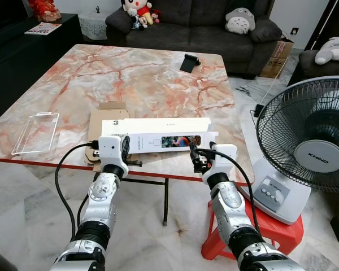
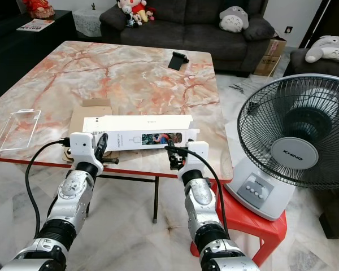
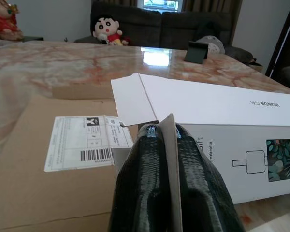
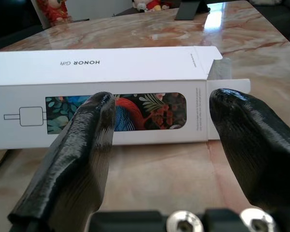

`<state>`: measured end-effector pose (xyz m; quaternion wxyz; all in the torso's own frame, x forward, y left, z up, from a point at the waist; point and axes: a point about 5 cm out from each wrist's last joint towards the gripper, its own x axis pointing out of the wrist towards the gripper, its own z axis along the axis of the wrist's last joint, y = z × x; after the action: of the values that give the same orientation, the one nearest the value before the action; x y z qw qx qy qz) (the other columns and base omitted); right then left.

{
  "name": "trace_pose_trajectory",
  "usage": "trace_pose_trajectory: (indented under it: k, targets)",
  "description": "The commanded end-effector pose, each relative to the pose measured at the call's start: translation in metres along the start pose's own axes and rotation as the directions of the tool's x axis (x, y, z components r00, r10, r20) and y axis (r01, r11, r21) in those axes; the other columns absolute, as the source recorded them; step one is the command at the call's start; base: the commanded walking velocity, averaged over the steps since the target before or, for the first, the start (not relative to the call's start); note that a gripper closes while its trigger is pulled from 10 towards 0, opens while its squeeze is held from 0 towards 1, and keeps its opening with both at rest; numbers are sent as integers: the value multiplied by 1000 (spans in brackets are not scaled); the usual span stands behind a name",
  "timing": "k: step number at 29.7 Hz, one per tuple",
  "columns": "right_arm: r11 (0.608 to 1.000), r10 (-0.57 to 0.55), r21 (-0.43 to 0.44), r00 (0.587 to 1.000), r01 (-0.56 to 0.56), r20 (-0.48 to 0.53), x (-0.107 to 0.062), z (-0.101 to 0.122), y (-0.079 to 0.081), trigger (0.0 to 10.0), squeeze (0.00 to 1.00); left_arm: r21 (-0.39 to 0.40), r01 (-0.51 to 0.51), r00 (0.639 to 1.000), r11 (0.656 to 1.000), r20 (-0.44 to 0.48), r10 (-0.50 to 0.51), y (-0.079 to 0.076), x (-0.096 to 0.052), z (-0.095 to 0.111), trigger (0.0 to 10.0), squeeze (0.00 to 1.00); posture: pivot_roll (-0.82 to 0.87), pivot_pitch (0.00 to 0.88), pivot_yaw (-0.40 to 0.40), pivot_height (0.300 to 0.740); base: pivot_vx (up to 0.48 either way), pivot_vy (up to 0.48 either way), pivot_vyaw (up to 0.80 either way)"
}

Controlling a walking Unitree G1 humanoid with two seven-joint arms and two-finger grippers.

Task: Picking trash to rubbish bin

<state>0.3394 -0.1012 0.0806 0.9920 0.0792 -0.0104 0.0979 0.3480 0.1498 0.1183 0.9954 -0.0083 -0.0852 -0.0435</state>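
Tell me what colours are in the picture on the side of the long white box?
Blue, red and green leaves on the long white cardboard box, clearest in the right wrist view.

Both silver arms reach forward and up from the near edge of the scene, wrists raised, with a black cable looping from each wrist. The left hand (image 1: 126, 148) is on the left, its two black fingers (image 3: 150, 183) pressed together on a thin flap of the white box (image 3: 222, 125). The right hand (image 1: 195, 156) is to its right at about the same height, its fingers (image 4: 82, 145) spread wide apart with nothing between them, short of the box.
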Motion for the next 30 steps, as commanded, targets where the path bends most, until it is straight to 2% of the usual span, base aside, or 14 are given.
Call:
trace_pose_trajectory:
  k: [1, 15, 30]
  targets:
    - [1000, -5, 2, 1000, 5, 13, 3, 4, 0, 10000, 0, 17, 4, 999, 1000, 54, -5, -2, 6, 12, 10000, 0, -55, 0, -36, 740, 0, 0, 0]
    - [1000, -9, 4, 1000, 9, 21, 2, 4, -1, 10000, 0, 21, -9, 998, 1000, 66, 8, -6, 4, 10, 10000, 0, -58, 0, -32, 740, 0, 0, 0]
    - [1000, -25, 0, 999, 25, 26, 2, 5, -6, 10000, 0, 19, -9, 998, 1000, 60, 8, -6, 4, 8, 10000, 0, -61, 0, -34, 740, -260, 0, 0]
